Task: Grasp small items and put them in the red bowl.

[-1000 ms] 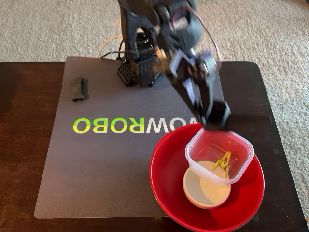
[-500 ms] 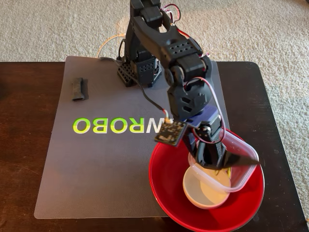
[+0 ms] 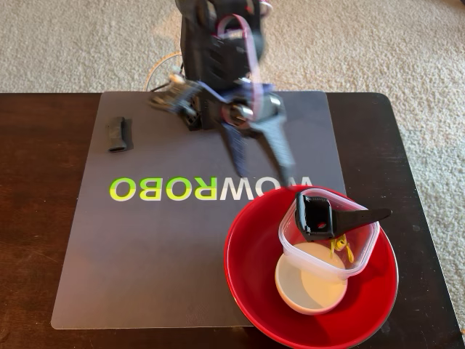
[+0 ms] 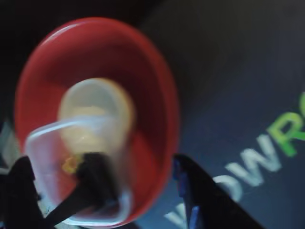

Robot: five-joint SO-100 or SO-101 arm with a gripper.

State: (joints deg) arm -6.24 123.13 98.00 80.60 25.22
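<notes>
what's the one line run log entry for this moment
tool open, empty, above mat | red bowl holds white bowl, clear tub, yellow clip, black holder | left: black piece on mat

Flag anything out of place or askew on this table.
The short black curved piece lies alone on the mat's far left, outside the red bowl. In the bowl, the clear tub sits tilted on the white bowl, with the black holder poking over its rim.

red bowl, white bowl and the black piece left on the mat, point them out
red bowl (image 3: 243,269), fixed view, bare inner wall on its left side
white bowl (image 3: 309,287), fixed view, middle of its inside
black piece (image 3: 120,134), fixed view, middle of its body, on the mat's upper left
</notes>
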